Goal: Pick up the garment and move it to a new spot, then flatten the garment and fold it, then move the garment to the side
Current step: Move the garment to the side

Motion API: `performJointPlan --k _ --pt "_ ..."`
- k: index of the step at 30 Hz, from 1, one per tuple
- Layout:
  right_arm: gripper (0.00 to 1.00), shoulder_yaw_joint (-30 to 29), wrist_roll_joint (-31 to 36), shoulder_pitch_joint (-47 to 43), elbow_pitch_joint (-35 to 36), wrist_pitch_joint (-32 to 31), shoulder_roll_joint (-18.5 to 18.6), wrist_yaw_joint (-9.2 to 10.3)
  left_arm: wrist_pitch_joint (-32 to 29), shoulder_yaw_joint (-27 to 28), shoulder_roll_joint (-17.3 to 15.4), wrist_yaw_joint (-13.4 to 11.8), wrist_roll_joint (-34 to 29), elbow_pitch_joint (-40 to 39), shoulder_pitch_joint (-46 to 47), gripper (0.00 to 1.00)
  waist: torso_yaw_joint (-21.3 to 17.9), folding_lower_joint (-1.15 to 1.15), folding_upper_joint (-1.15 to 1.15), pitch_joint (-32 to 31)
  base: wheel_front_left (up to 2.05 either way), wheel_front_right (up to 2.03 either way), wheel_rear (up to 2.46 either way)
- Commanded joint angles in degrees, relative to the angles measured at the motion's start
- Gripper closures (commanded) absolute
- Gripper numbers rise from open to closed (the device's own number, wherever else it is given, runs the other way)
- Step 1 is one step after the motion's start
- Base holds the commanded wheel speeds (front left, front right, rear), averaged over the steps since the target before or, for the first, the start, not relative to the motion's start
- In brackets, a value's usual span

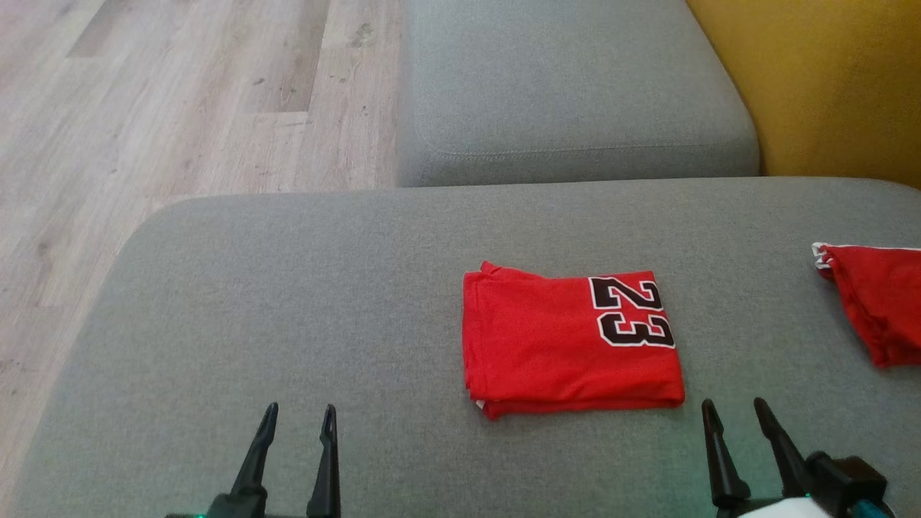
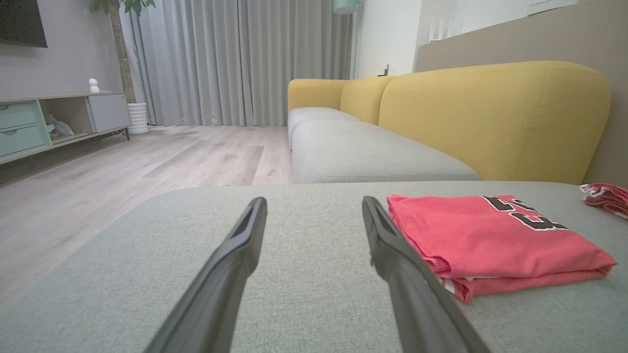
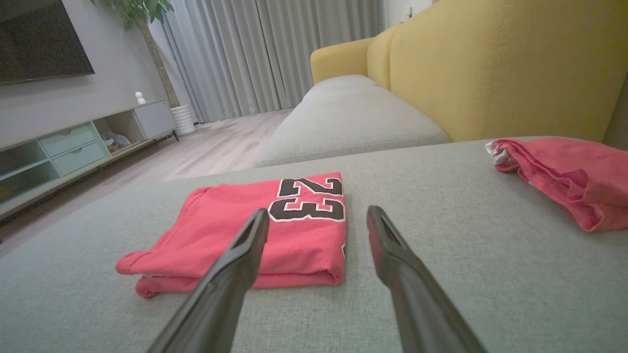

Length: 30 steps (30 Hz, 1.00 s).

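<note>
A red garment (image 1: 568,338) with a black "23" lies folded into a neat rectangle on the grey cushion (image 1: 288,302), right of centre. It also appears as the folded red garment (image 2: 490,240) and the folded red garment (image 3: 255,230) in the wrist views. My left gripper (image 1: 298,414) stands open near the cushion's front edge, well to the garment's left. My right gripper (image 1: 735,406) is open too, just off the garment's near right corner. Neither touches the cloth.
A second red garment (image 1: 874,298) lies loosely bunched at the cushion's right edge. Beyond is another grey seat (image 1: 568,86) with a yellow backrest (image 1: 827,79). Wood floor (image 1: 144,108) lies to the left, with a TV cabinet (image 2: 49,122) across the room.
</note>
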State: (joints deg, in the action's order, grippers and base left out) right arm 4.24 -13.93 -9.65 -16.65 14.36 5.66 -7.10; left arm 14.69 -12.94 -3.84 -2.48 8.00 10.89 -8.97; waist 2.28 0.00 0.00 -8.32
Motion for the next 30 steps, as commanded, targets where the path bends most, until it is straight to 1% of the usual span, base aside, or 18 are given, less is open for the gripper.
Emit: performJointPlan --k 1,10,16,19,23,30 --pt "0.0 1.0 0.6 1.7 1.6 0.6 0.2 -0.39 0.3 2.1 0.7 0.0 -0.4 -1.9 1.2 0.0 0.0 0.0 0.0 -0.1 0.0 0.0 0.0" --pt "0.0 1.2 0.9 1.3 1.3 0.6 -0.3 -0.39 0.3 2.6 0.9 0.5 -1.1 -1.9 0.6 0.0 0.0 0.0 0.0 -0.4 0.0 0.0 0.0" --pt "0.0 0.8 -0.3 4.0 -2.5 0.6 -0.4 -0.39 0.3 2.2 0.9 0.5 -1.4 -3.4 1.5 0.0 0.8 0.0 0.0 1.7 0.0 0.0 0.0" --pt "0.0 0.9 -0.8 8.1 -6.0 0.6 -0.1 -0.39 0.3 1.5 0.9 0.1 -0.7 -4.6 1.9 0.0 1.1 0.0 0.0 3.5 0.0 0.0 0.0" --pt "0.0 0.3 -3.4 15.8 -13.8 0.3 0.4 -0.39 0.3 0.3 1.0 -0.1 -0.9 -5.2 3.0 0.0 2.2 0.0 0.0 6.1 0.0 0.0 0.0" --pt "0.0 -0.4 -6.5 29.9 -28.4 -5.2 2.9 -0.39 0.3 -2.3 1.0 -0.6 -0.8 -5.5 5.7 0.0 4.8 0.0 0.0 11.0 0.0 0.0 0.0"
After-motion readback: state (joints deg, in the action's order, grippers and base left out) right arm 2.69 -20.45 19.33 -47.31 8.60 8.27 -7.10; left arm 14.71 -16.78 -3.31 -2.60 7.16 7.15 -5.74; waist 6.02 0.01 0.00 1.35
